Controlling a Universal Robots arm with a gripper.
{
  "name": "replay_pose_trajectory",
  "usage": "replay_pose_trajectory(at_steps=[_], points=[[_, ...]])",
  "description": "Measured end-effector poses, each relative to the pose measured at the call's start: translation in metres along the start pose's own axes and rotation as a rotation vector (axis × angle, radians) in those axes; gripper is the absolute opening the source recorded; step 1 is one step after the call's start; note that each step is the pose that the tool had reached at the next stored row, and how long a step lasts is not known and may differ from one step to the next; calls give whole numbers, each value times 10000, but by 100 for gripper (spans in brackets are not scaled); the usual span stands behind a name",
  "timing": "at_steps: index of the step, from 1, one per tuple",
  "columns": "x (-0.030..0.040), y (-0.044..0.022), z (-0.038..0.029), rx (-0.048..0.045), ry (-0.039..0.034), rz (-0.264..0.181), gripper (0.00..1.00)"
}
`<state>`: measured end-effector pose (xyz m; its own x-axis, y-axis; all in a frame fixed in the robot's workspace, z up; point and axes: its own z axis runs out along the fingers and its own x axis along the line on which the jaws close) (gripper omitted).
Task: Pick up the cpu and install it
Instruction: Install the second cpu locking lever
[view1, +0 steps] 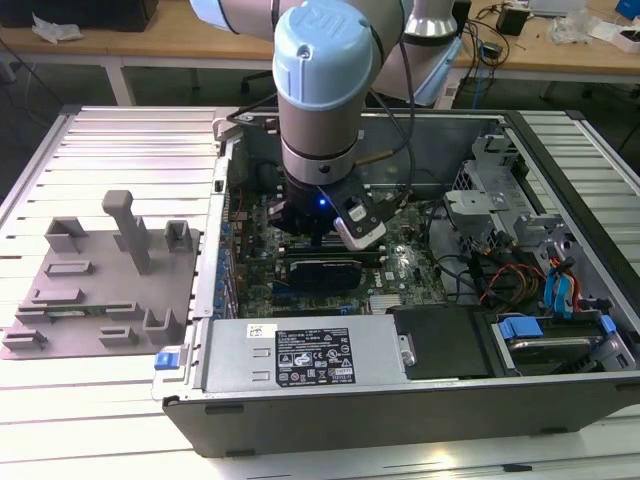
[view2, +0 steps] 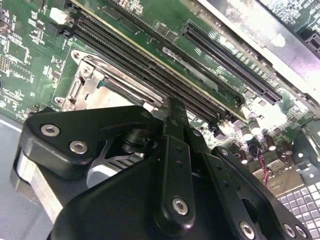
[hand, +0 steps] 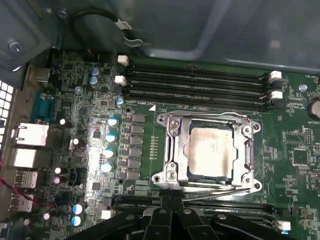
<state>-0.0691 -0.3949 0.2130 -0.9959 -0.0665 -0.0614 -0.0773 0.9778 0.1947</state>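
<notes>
Arm (view1: 325, 90): lowered into the open case (view1: 400, 400), wrist straight down over the board so the pincer comes at the socket from above.
Pincer (hand: 172, 207): poised just beside the socket's near edge in the first wrist view, black links drawn together at the tips; appears closed with nothing between them, judging from both wrist views.
Cpu (hand: 210, 150): pale square lying flat inside the socket, well down within the frame's opening, apart from the pincer; looks already seated where the task wants it.
Socket frame (hand: 170, 135): silvery bracket ringing the cpu on all sides, screws at its corners, placed to clamp the chip down; whether locked, cannot tell.
Memory slots (hand: 200, 82): long black rows beyond the socket, more just under the pincer, leaving a narrow lane for the tips.
Board (hand: 75, 100): green, flat on the case floor, capacitors in a column beside the socket.
Tray (view1: 100, 290): grey fixture with posts on the slatted counter (view1: 120, 130) at the exterior view's left, well apart from the arm.
</notes>
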Motion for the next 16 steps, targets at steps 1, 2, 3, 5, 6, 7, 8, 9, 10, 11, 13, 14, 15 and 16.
replay_pose_trajectory(at_steps=[1,2,3,5,6,7,8,9,10,11,13,14,15,16], points=[[12,0,2,1,-2,16,11],[24,0,4,2,-5,33,11],[45,0,10,2,-12,71,11],[62,-2,22,4,-24,139,11],[62,-3,33,10,-46,244,11],[62,-4,39,13,-63,327,11],[63,-6,49,22,-99,504,11],[63,-7,54,26,-121,615,11],[67,-8,57,22,-137,695,11],[74,-7,61,15,-149,748,11],[100,-2,68,-9,-162,804,11],[130,4,72,-26,-169,844,11],[150,9,74,-37,-174,867,11],[162,13,76,-44,-176,883,11]])
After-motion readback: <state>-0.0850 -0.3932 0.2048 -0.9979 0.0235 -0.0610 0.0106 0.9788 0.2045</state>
